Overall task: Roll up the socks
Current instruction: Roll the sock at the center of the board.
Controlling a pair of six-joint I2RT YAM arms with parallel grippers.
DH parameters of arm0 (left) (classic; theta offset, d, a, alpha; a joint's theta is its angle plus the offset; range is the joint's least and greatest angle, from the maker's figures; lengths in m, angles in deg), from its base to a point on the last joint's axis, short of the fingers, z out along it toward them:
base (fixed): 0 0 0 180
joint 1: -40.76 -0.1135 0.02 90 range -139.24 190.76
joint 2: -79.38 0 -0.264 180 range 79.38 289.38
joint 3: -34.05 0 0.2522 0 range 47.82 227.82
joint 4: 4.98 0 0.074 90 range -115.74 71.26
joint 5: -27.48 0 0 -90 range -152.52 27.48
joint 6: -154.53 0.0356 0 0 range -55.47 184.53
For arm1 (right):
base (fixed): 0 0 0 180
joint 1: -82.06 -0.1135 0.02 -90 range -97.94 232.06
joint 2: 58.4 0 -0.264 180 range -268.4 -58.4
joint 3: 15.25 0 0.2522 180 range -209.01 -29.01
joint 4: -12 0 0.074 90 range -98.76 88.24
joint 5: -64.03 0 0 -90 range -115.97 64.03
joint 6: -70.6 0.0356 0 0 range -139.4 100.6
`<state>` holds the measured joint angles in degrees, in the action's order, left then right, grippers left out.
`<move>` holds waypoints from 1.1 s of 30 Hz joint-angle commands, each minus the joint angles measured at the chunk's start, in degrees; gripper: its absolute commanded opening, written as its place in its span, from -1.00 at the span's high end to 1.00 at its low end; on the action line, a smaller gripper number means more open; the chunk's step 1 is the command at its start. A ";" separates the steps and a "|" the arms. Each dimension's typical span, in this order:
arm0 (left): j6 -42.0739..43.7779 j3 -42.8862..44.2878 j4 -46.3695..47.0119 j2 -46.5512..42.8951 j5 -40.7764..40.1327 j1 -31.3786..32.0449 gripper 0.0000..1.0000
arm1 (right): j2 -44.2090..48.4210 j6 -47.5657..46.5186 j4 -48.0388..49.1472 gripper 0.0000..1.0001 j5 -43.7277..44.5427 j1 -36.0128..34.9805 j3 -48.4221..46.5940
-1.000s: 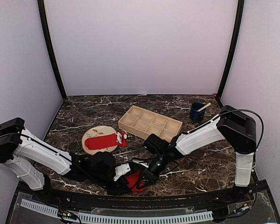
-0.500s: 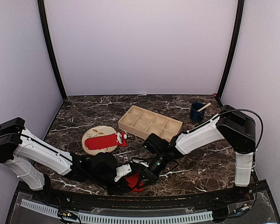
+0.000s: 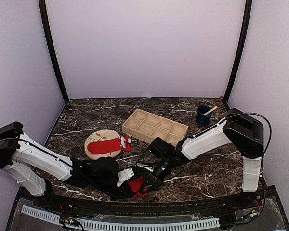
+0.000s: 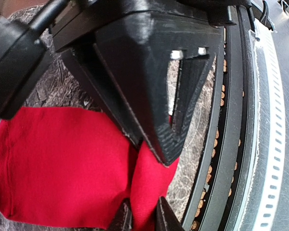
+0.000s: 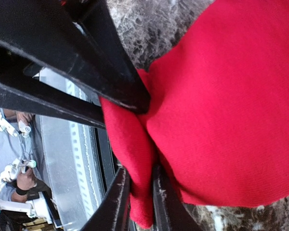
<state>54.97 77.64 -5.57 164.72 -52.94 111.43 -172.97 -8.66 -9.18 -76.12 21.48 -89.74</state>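
A dark brown marble table with white veins [image 3: 86,115] carries a pale wooden tray divided into small compartments [image 3: 155,126], which sits toward the back, just right of the middle.

The left white-and-black arm [image 3: 38,156] lies low across the table, coming in from the far left of the tray toward the table edge on the tray's near side. The right white-and-black arm [image 3: 207,139] bends down from the right of the tray and passes close by its near right corner to the same spot.

A round beige plate with a leaf pattern [image 3: 100,136] lies just left of the tray's near corner. A red fabric sock with white markings [image 3: 106,146] rests flat across this plate.

A plain red fabric sock [image 4: 62,159] lies on the table well to the near side of the tray, close to the table edge, partly bunched into a fold.

A small dark blue cup [image 3: 203,116] holding a wooden stick [image 3: 210,110] stands to the right of the tray, toward the back.

The left gripper [image 4: 142,219] has its fingers pinched together on a fold of the plain red sock. The right gripper [image 5: 140,202], facing it, has its fingers opening around the same fold. The two grippers are nearly touching.
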 commanded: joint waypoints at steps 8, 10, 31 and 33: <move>-4.61 -2.10 0.03 -0.94 1.23 -1.46 0.60 | 1.56 1.24 3.59 0.38 0.90 0.55 3.70; -5.42 -3.03 0.54 -1.81 2.09 -2.49 0.60 | 2.37 1.84 4.89 0.37 1.46 0.70 4.72; -13.17 -4.88 7.83 1.48 24.08 -11.35 0.59 | 16.92 -1.05 16.52 0.39 18.99 0.65 16.96; -13.88 -4.78 8.38 2.35 25.90 -11.94 0.60 | 18.83 -3.65 16.20 0.39 22.64 -0.85 17.73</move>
<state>43.05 72.20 1.49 165.60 -33.24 100.48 -158.23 -7.17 4.24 -62.05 22.73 -73.63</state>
